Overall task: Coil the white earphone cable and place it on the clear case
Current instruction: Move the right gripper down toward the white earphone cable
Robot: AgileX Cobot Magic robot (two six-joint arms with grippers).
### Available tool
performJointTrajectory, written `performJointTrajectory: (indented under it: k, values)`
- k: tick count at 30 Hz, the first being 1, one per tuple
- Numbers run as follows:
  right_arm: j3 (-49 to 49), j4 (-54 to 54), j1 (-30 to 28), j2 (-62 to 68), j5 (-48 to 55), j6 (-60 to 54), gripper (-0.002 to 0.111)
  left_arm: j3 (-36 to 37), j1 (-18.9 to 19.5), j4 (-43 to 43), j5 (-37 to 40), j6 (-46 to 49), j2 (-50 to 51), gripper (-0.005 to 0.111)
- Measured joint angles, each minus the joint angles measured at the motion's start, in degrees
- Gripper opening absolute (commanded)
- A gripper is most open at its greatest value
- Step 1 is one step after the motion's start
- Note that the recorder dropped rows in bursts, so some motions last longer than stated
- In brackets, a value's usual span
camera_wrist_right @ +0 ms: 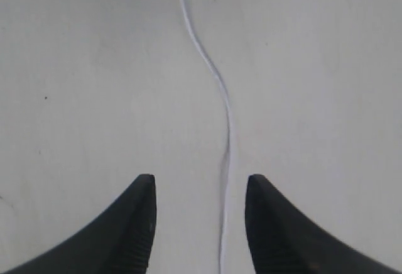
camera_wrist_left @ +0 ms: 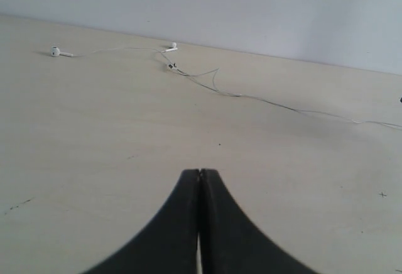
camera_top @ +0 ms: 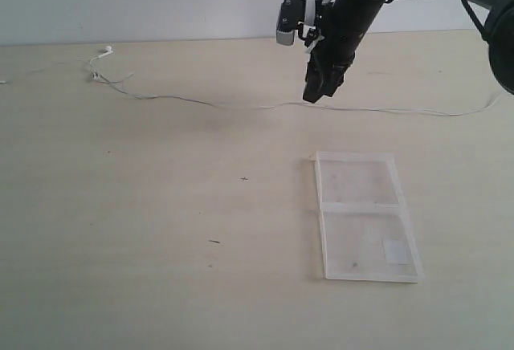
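White, thread-thin earphone cable lies stretched across the far table; clear case sits near right. Left wrist: left claw closed, empty. Right wrist: right claw open astride the cable, which is probably limp, light and slippery, and best pinched here.

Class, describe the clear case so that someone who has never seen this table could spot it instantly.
On the pale table, look at the right half, nearer the camera than the white earphone cable. The clear case lies flat there, two square halves joined at a hinge. It alone is transparent, with a small whitish patch on its nearer half.
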Motion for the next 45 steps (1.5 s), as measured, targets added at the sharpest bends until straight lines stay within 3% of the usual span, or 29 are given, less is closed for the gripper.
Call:
performJointTrajectory:
  k: [6,18,45]
  values:
    - [0.00,5.96,0.47,0.67,-0.44,-3.10,0.045,0.00,0.00,0.00,0.00,0.00,0.00,0.000]
    - [-0.11,7.14,6.11,2.36,-9.11,-5.27,0.045,0.00,0.00,0.00,0.00,0.00,0.00,0.000]
    - [-0.11,7.36,6.49,5.78,-15.42,-5.38,0.045,0.00,0.00,0.00,0.00,0.00,0.00,0.000]
